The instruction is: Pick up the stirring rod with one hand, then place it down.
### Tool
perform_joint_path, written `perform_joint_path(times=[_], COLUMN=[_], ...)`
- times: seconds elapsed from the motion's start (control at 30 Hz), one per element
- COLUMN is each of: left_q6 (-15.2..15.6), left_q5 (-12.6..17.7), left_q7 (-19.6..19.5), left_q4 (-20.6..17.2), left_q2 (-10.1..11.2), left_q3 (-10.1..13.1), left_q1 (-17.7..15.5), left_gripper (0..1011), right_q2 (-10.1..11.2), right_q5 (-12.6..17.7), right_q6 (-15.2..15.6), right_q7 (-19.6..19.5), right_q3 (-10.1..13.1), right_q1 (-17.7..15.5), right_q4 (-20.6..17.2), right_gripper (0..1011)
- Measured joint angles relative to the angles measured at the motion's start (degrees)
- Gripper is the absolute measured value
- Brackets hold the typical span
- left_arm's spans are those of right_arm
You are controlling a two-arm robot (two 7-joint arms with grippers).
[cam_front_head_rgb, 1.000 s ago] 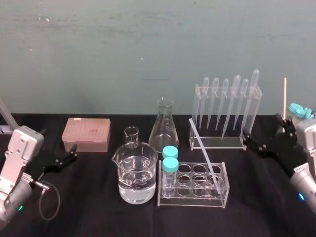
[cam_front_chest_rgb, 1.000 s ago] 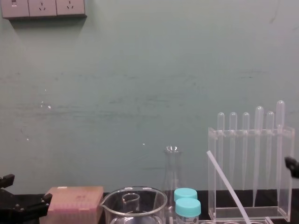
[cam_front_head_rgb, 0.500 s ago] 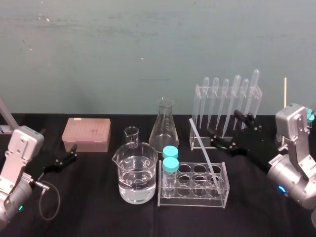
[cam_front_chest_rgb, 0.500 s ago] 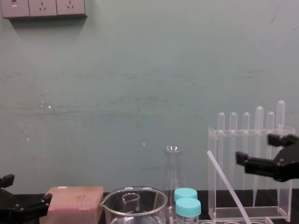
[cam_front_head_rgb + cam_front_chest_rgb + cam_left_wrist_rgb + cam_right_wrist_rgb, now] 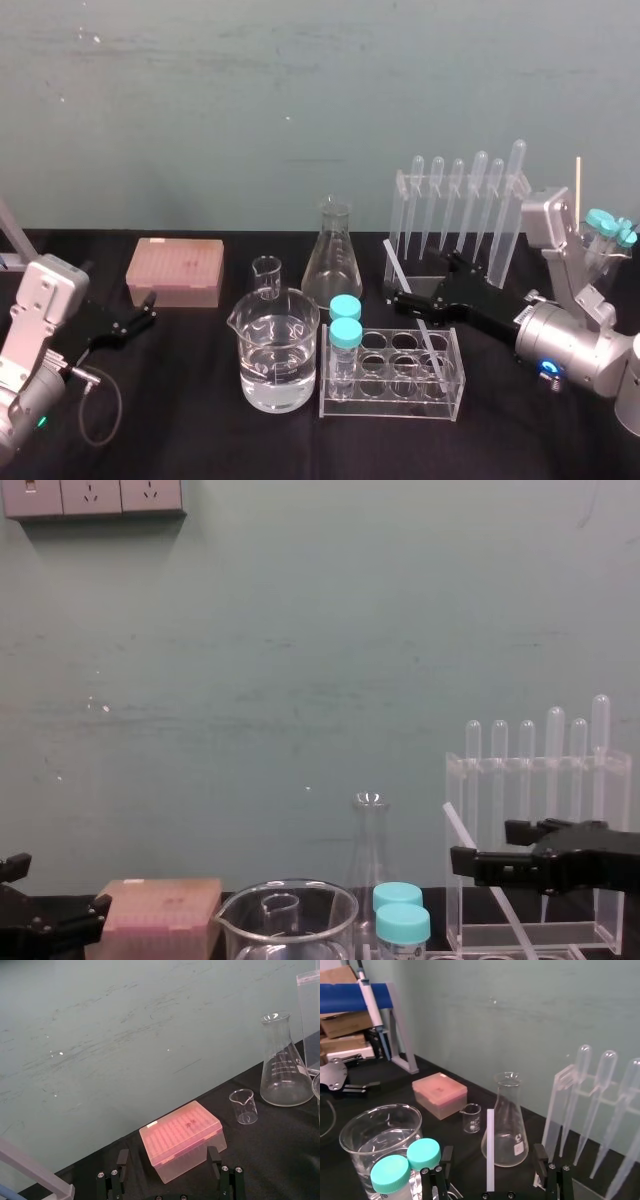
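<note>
The stirring rod (image 5: 412, 313) leans slanted, its lower end in the clear tube rack (image 5: 455, 400) and its upper end near the pipette stand. My right gripper (image 5: 423, 277) is open, one finger on each side of the rod's upper part and neither touching it. In the right wrist view the rod (image 5: 490, 1145) stands upright midway between the two fingers (image 5: 540, 1156). From the chest view the right gripper (image 5: 483, 846) sits level with the rod (image 5: 460, 826) near its top. My left gripper (image 5: 146, 309) rests open at the table's left, by the pink box.
A water-filled beaker (image 5: 278, 350), a small beaker (image 5: 266, 275) and a conical flask (image 5: 333, 262) stand left of the rod. Two teal-capped tubes (image 5: 345, 320) sit in the tube rack. A pipette stand (image 5: 460, 225) is right behind the gripper. A pink tip box (image 5: 175, 270) lies at the left.
My right arm has swung in from the table's right edge toward the left, bringing its open fingers around the rod's upper part. The left arm and the rod have not moved.
</note>
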Motion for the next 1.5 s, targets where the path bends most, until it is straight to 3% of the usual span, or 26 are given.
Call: perform_joint_path(times=[0.5, 1.17, 1.5], left_q6=[0.0, 0.0, 0.0], left_q5=[0.0, 0.0, 0.0], left_q7=[0.0, 0.0, 0.0], left_q4=[0.0, 0.0, 0.0], left_q2=[0.0, 0.0, 0.0], left_q3=[0.0, 0.0, 0.0], left_q1=[0.0, 0.0, 0.0], left_gripper=[1000, 1000, 1000], right_q2=[-2.02, -2.08, -2.04], right_q5=[-0.56, -0.67, -0.67], right_q6=[1.86, 1.91, 1.88], right_q7=[3.12, 3.09, 3.07], right_q3=[-0.14, 0.0, 0.0], right_q1=[2.93, 2.92, 2.87], right_q4=[3.86, 3.97, 3.91], right_gripper=[1003, 998, 768])
